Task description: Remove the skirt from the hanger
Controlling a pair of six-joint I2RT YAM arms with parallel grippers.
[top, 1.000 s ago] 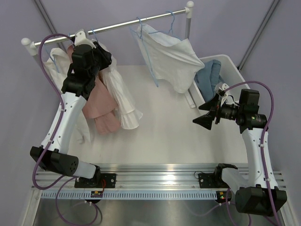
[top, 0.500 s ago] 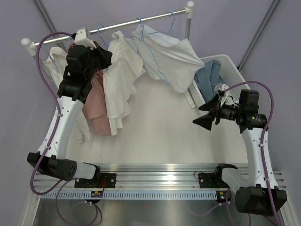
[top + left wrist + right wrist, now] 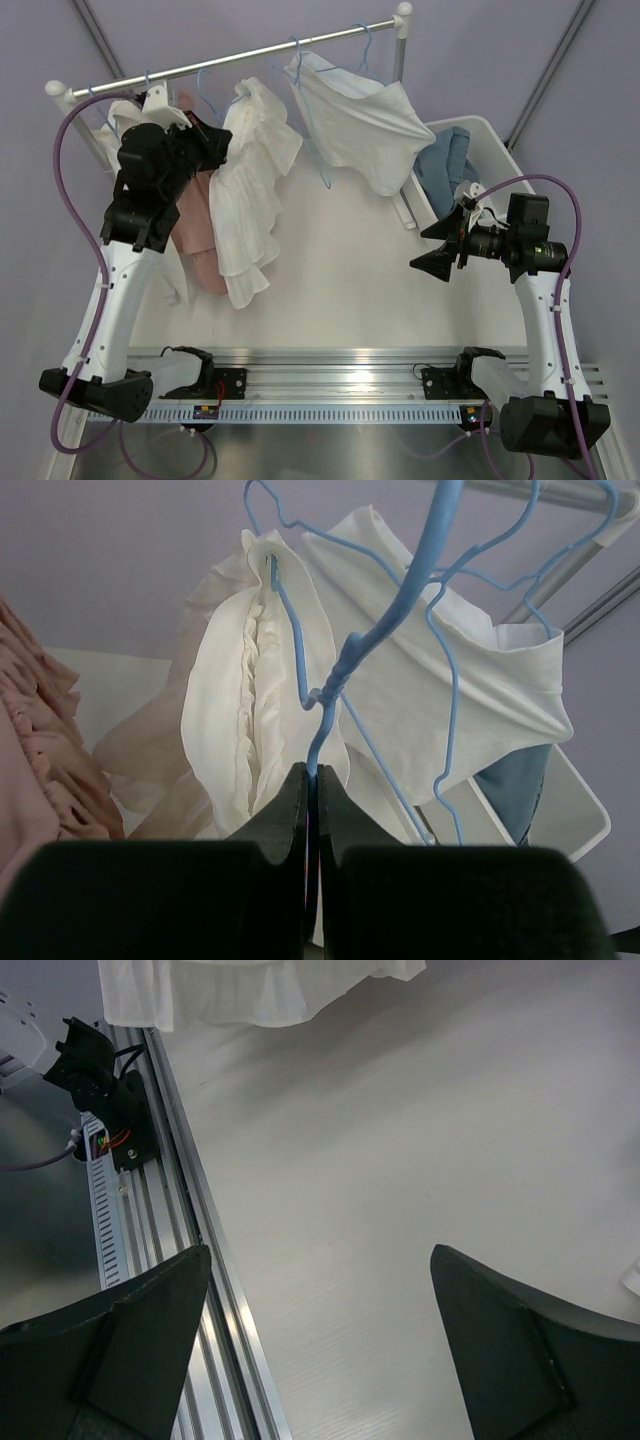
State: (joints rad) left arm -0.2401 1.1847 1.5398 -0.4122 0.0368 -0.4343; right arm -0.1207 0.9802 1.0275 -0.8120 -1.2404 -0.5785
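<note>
My left gripper (image 3: 218, 150) is shut on the wire neck of a blue hanger (image 3: 330, 685), just below its twisted part. A white ruffled skirt (image 3: 250, 190) hangs from that hanger below the rail (image 3: 230, 60); it also shows in the left wrist view (image 3: 245, 720). The hanger's hook runs up out of the left wrist view, so I cannot tell whether it sits on the rail. My right gripper (image 3: 440, 247) is open and empty over the table at the right, far from the skirt; its jaws stand wide apart in the right wrist view (image 3: 320, 1330).
A second white garment (image 3: 360, 115) hangs on another blue hanger at the rail's right end. A pink garment (image 3: 195, 225) hangs behind my left arm. A white bin (image 3: 490, 135) with blue clothes stands at the back right. The metal base rail (image 3: 190, 1210) runs along the near edge.
My left gripper has moved toward the near side with the hanger. The white skirt now hangs lower. The right arm has not moved.
</note>
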